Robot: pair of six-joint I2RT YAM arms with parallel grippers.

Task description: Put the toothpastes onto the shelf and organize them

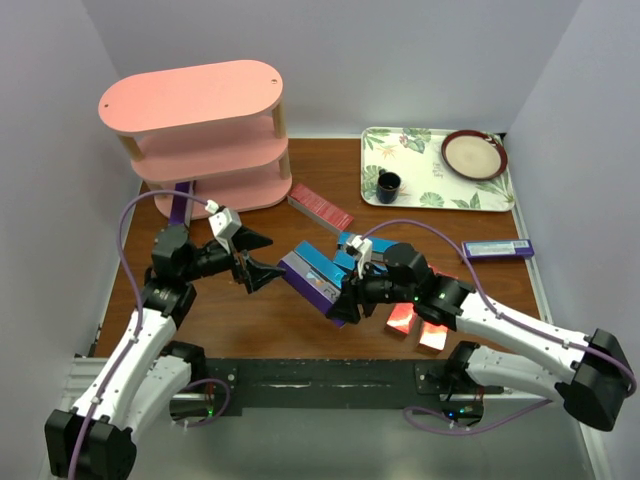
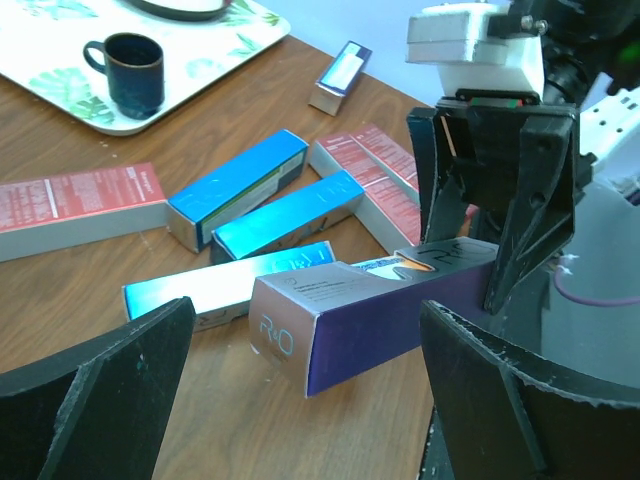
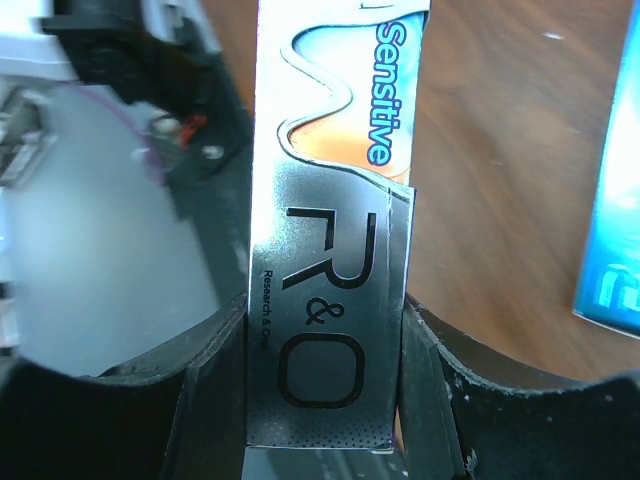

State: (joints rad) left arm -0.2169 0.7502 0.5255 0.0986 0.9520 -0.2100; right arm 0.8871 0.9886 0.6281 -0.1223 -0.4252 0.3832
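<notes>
- Gripping one end of a purple carton (image 1: 312,280), the right hand (image 1: 345,292) is clamped on it and holds it off the bench (image 1: 250,320), right of the shelf (image 1: 190,100) and nearer.
- Left hand (image 1: 262,258), fingers wide apart, faces the carton's free end. It looks ready to take it, being the arm closer to the shelf.
- Blue cartons (image 2: 240,187) and a red carton (image 1: 320,207) lie loose right of the shelf.
- Pink shelf stands farthest, with a purple carton on its lowest board.

right hand (image 3: 325,360): clamped on silvery carton (image 3: 330,150) | blue carton (image 3: 612,220): right edge
</notes>
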